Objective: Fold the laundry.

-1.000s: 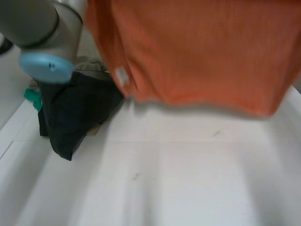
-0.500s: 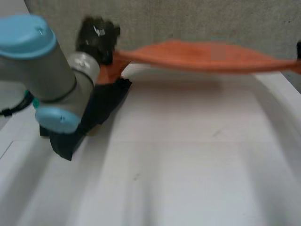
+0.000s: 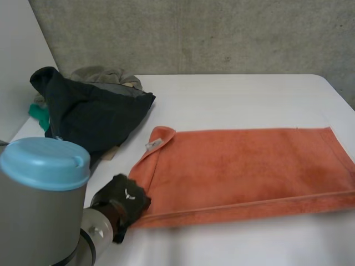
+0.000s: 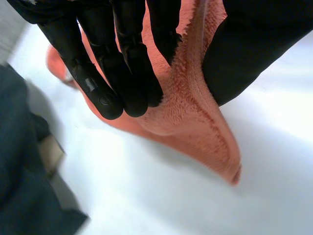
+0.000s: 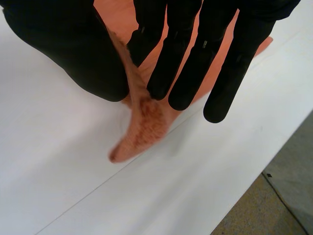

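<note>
on the white table [image 3: 238,91] the orange towel [image 3: 249,166] is lying flat now, long side running across, around the middle. a second ago it was hanging up in the air right in front of the head camera, and half a second ago it was stretched out level above the table between the two hands, so it's just been flicked out and laid down.

left hand [image 3: 122,202] is on the near left corner. its wrist view has the fingers pressed together side by side, with the towel's hem pinched between them and the thumb. right hand [image 5: 195,54] has its fingers straight and a bit spread, with the other near corner nipped between the thumb and the closest finger, and the tip of that corner is poking out onto the table.

far left corner has flopped over a little, with the tag [image 3: 155,145] showing. the dark pile of clothes [image 3: 91,113] sits at the back left, just clear of the towel.

so i'd say the spreading step is basically done and, with both near corners in hand, the first fold comes next. that flipped corner might want flattening first.
</note>
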Available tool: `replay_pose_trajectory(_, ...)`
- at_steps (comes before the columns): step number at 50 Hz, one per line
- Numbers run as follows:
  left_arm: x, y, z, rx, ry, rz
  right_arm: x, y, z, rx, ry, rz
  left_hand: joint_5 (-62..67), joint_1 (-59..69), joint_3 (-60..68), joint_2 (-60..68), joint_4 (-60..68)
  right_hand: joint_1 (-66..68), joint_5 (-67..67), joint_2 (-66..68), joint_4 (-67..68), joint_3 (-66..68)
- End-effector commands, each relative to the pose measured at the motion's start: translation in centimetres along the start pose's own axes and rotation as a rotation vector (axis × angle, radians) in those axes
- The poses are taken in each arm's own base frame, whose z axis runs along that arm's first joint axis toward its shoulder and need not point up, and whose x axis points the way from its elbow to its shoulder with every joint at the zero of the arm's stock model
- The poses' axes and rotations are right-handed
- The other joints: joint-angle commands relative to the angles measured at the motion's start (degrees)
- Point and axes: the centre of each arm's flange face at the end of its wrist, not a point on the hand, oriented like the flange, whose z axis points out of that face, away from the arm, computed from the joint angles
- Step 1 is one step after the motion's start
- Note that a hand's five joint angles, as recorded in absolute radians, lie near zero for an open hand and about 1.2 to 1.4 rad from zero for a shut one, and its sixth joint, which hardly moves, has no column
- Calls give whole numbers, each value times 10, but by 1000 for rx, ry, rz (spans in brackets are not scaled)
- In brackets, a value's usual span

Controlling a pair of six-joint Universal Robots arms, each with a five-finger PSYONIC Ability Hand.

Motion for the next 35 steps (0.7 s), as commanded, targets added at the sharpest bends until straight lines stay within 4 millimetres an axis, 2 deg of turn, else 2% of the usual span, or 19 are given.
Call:
replay_pose_trajectory(1, -16, -11, 25, -38, -6, -31, -2, -9, 29, 32, 11, -33, 137, 137, 118, 114, 114, 150, 113, 128, 114, 119)
replay_pose_trajectory(9, -62, -39, 82, 43, -185, -92, 15, -26, 61, 102, 177, -11, 137, 137, 118, 114, 114, 150, 113, 128, 114, 119)
replay_pose_trajectory(13, -75, -46, 98, 82, -210, -110, 25, -32, 77, 160, 261, 10, 137, 137, 118, 114, 114, 150, 113, 128, 114, 119)
replay_pose_trajectory(17, -77, -52, 112, 123, -191, -110, 25, -37, 89, 199, 294, 27, 137, 137, 118, 114, 114, 150, 113, 128, 114, 119)
replay_pose_trajectory(24, -75, -53, 123, 128, -181, -129, 15, -40, 94, 222, 281, 58, 137, 137, 118, 114, 114, 150, 113, 128, 114, 119)
replay_pose_trajectory(25, -75, -54, 122, 131, -178, -138, 13, -41, 94, 227, 280, 63, 87, 87, 69, 64, 64, 150, 113, 128, 114, 119)
replay_pose_trajectory(27, -77, -56, 118, 140, -183, -152, 12, -42, 94, 232, 283, 66, -201, -201, -220, -224, -224, 150, 113, 128, 114, 119)
replay_pose_trajectory(28, -82, -59, 114, 153, -197, -165, 10, -42, 95, 234, 282, 68, -518, -517, -536, -540, -541, 150, 113, 128, 114, 119)
replay_pose_trajectory(29, -84, -61, 111, 164, -203, -169, 10, -42, 95, 235, 284, 68, -563, -563, -582, -586, -586, 150, 113, 128, 114, 119)
replay_pose_trajectory(31, -93, -66, 105, 194, -230, -188, 9, -42, 95, 238, 287, 66, -563, -563, -582, -586, -586, 150, 113, 128, 114, 119)
replay_pose_trajectory(35, -132, -67, 101, 259, -344, -231, 7, -41, 93, 241, 287, 66, -563, -563, -582, -586, -586, 150, 113, 128, 114, 119)
